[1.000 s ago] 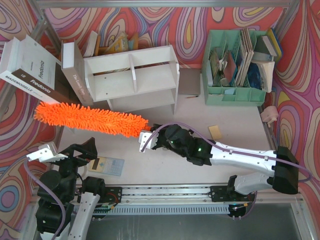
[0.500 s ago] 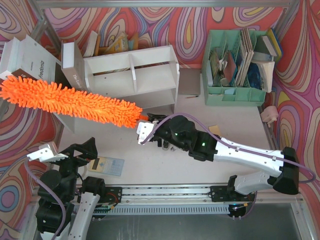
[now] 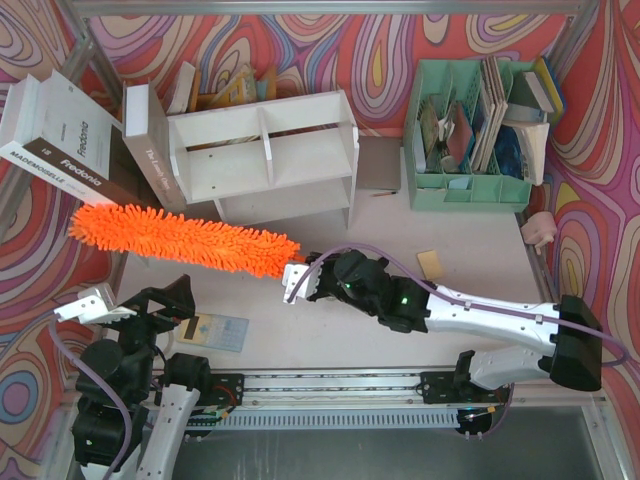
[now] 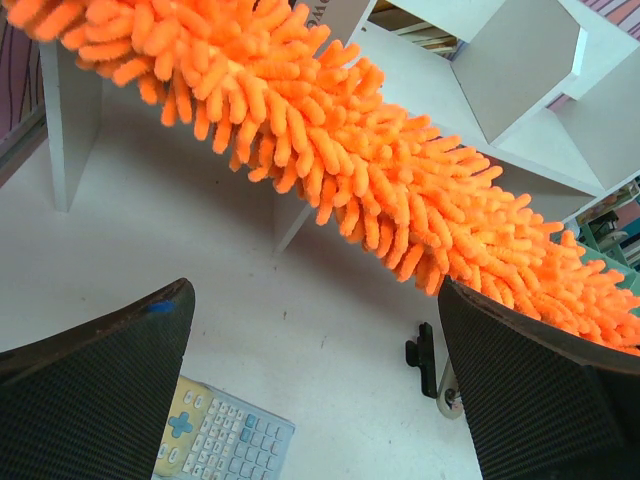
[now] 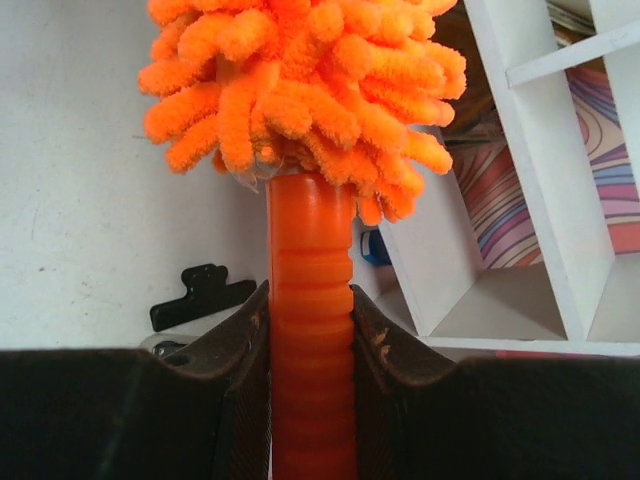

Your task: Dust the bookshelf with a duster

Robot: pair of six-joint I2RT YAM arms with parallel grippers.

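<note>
- The thin orange plastic handle of the long fluffy orange microfibre duster (image 3: 185, 240) is being shown plainly between the fingers of the right gripper (image 5: 310, 310), which is being kept clamped on it.
- The duster's head is being cut off by the frame edges in both wrist views.
- The duster is being held just near of the wide white wooden bookshelf (image 3: 270, 160), stretching left from the right gripper; whether its fibres are touching the shelf cannot be told.
- The left gripper (image 4: 315, 380) is being held wide apart with nothing in it, over a pale calculator (image 4: 220, 440); its fingertips are being shown in full.
- Compared with half a second earlier, the duster's tip is being carried nearer and further right, off the big white book (image 3: 55, 135).
- "Fredonia" and "MADEMOISELLE" are being shown on that book; the grey book (image 3: 150, 150) beside it is too small to read.
</note>
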